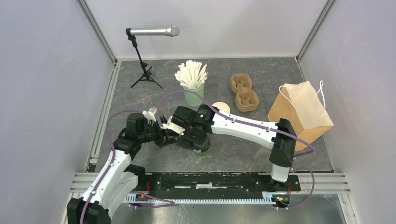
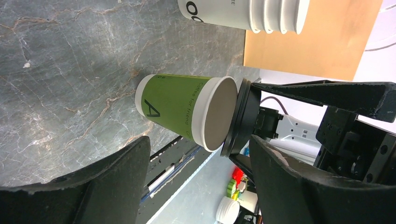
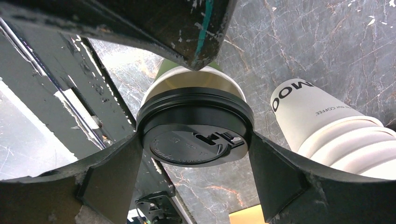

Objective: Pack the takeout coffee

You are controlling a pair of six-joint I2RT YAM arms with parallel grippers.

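An olive-green paper cup (image 2: pixel 175 105) stands on the grey table, its white rim uncovered; from above only a sliver of this cup (image 1: pixel 204 150) shows under the right arm. A round black lid (image 3: pixel 196 126) hangs tilted against the rim. My right gripper (image 3: pixel 195 142) is open around the lid, one finger on each side of its edge. In the left wrist view the lid (image 2: pixel 243 119) leans on one side of the rim. My left gripper (image 2: pixel 198 186) stands open just short of the cup, nothing between its fingers. From above, the two grippers (image 1: pixel 161 133) (image 1: pixel 194 140) are close together.
A stack of lidless white printed cups (image 1: pixel 221 108) (image 3: pixel 327 130) stands right behind the green cup. A mint cup of white sticks (image 1: pixel 193 91), a cardboard cup carrier (image 1: pixel 244 92), a brown paper bag (image 1: pixel 301 114) and a microphone on a tripod (image 1: pixel 152 31) stand farther back.
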